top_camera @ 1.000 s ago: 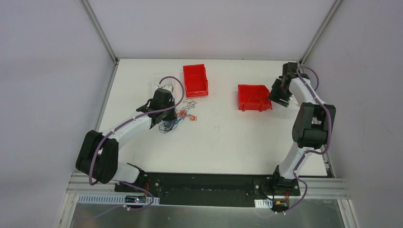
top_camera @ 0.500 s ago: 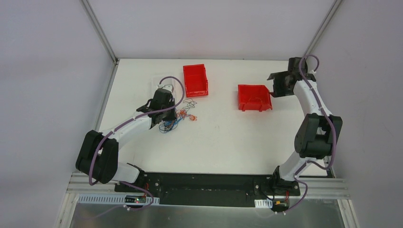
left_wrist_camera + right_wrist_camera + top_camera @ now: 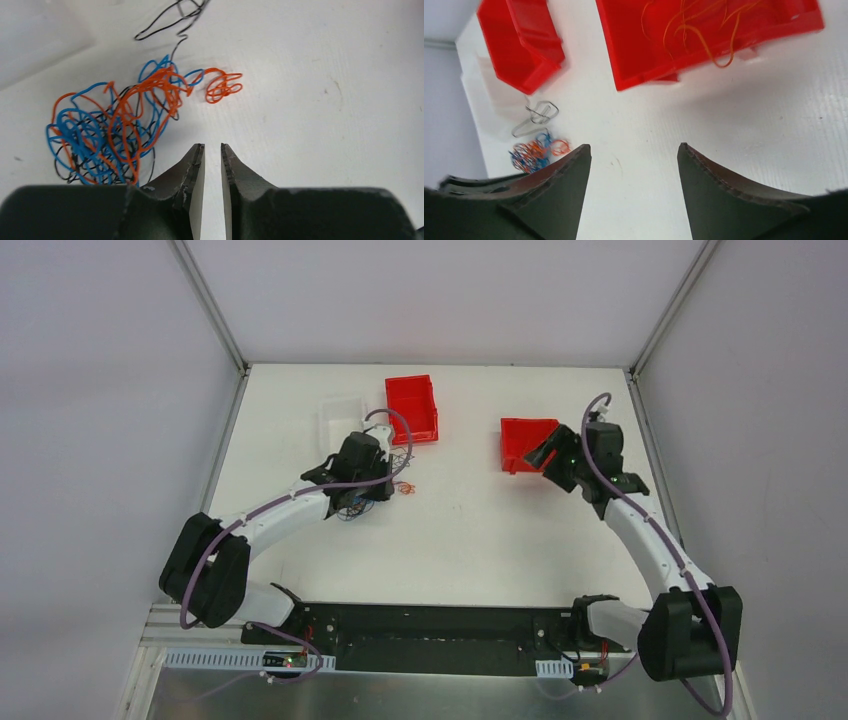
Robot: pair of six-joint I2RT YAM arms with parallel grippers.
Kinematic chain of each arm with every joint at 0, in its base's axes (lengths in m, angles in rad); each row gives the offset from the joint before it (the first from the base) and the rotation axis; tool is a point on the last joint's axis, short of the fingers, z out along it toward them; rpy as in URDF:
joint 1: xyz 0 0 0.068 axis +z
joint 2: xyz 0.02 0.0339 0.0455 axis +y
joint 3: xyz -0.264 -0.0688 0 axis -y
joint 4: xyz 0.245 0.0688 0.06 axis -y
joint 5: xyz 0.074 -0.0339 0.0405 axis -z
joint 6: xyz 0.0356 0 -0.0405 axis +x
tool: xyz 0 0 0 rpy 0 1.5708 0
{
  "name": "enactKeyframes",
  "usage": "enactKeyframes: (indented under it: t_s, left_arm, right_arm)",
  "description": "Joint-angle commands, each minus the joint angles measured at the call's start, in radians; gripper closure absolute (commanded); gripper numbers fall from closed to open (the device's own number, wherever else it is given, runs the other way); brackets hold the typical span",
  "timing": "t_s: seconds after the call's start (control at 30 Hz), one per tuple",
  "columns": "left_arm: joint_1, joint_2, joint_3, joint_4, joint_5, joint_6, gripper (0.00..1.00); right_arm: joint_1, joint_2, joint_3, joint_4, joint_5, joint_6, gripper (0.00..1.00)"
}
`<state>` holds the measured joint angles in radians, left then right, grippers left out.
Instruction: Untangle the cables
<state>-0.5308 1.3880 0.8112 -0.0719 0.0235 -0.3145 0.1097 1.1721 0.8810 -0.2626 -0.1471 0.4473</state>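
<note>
Three colours of hair-fine cables [image 3: 107,135], blue, orange and black, lie knotted in one small clump on the white surface [image 3: 325,75], just ahead and to the left of my left pincer [image 3: 212,147]. Its jaws are almost together with only a slit between them. They hold nothing and hang beside the clump, not in it.

My right pincer [image 3: 634,147] is spread wide and empty near the red plastic bin [image 3: 634,55], where loose orange strands [image 3: 704,30] lie. I judge the sorting is partway, with the next strand to choose. The small orange curl [image 3: 222,87] sticking out of the knot looks easiest. I would need to open my left jaws, pinch it and draw it out slowly.
</note>
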Motion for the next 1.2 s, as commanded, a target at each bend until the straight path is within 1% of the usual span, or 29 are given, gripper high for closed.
enactKeyframes:
  t_s: [0.0,0.07,0.23,0.3,0.37,0.43,0.47,0.5,0.53,0.6,0.67,0.73,0.8,0.83,0.93,1.0,1.07,1.17]
  left_arm:
    - [-0.054,-0.018,0.026,0.066,0.050,0.077,0.80]
    - [-0.067,-0.017,0.024,0.080,0.068,0.089,0.80]
    - [-0.081,-0.020,0.008,0.140,0.148,0.104,0.79]
    - [-0.081,-0.029,-0.004,0.167,0.190,0.106,0.78]
    - [-0.082,-0.045,-0.023,0.212,0.255,0.104,0.79]
    - [-0.082,-0.088,-0.065,0.309,0.418,0.107,0.84]
    - [-0.082,-0.125,-0.107,0.396,0.550,0.093,0.85]
    - [-0.082,-0.169,-0.171,0.495,0.605,0.074,0.85]
    - [-0.082,-0.207,-0.217,0.595,0.597,0.051,0.85]
    - [-0.079,-0.274,-0.281,0.644,0.494,0.032,0.83]
    - [-0.076,-0.292,-0.287,0.611,0.414,0.040,0.81]
    - [-0.076,-0.260,-0.244,0.531,0.384,0.069,0.78]
    - [-0.075,-0.203,-0.186,0.451,0.361,0.080,0.70]
    - [-0.075,-0.172,-0.157,0.409,0.343,0.085,0.63]
    - [-0.075,-0.100,-0.081,0.275,0.210,0.079,0.43]
    - [-0.075,-0.075,-0.061,0.219,0.083,0.071,0.28]
    - [-0.070,-0.051,-0.031,0.142,-0.040,0.060,0.20]
    - [-0.055,0.012,0.035,-0.001,-0.189,0.030,0.16]
  right_arm:
    - [0.081,-0.058,-0.160,0.180,0.029,-0.098,0.33]
    - [0.100,-0.082,-0.226,0.243,0.037,-0.073,0.34]
    - [0.172,-0.147,-0.412,0.490,0.069,-0.056,0.35]
    - [0.194,-0.156,-0.453,0.558,0.090,-0.041,0.35]
    - [0.210,-0.152,-0.462,0.590,0.114,-0.039,0.35]
    - [0.225,-0.153,-0.457,0.589,0.137,-0.045,0.35]
    - [0.229,-0.160,-0.457,0.588,0.140,-0.048,0.35]
    - [0.231,-0.167,-0.459,0.586,0.180,-0.047,0.35]
    - [0.233,-0.176,-0.464,0.584,0.187,-0.047,0.35]
    - [0.234,-0.189,-0.475,0.583,0.193,-0.043,0.35]
    - [0.233,-0.197,-0.480,0.584,0.185,-0.041,0.35]
    - [0.235,-0.187,-0.477,0.584,0.178,-0.039,0.35]
    - [0.238,-0.165,-0.467,0.586,0.169,-0.038,0.35]
    - [0.241,-0.153,-0.460,0.586,0.162,-0.038,0.35]
    - [0.255,-0.128,-0.447,0.588,0.159,-0.041,0.35]
    - [0.263,-0.117,-0.441,0.588,0.161,-0.041,0.35]
    - [0.270,-0.107,-0.433,0.587,0.161,-0.043,0.35]
    - [0.278,-0.091,-0.420,0.584,0.162,-0.044,0.35]
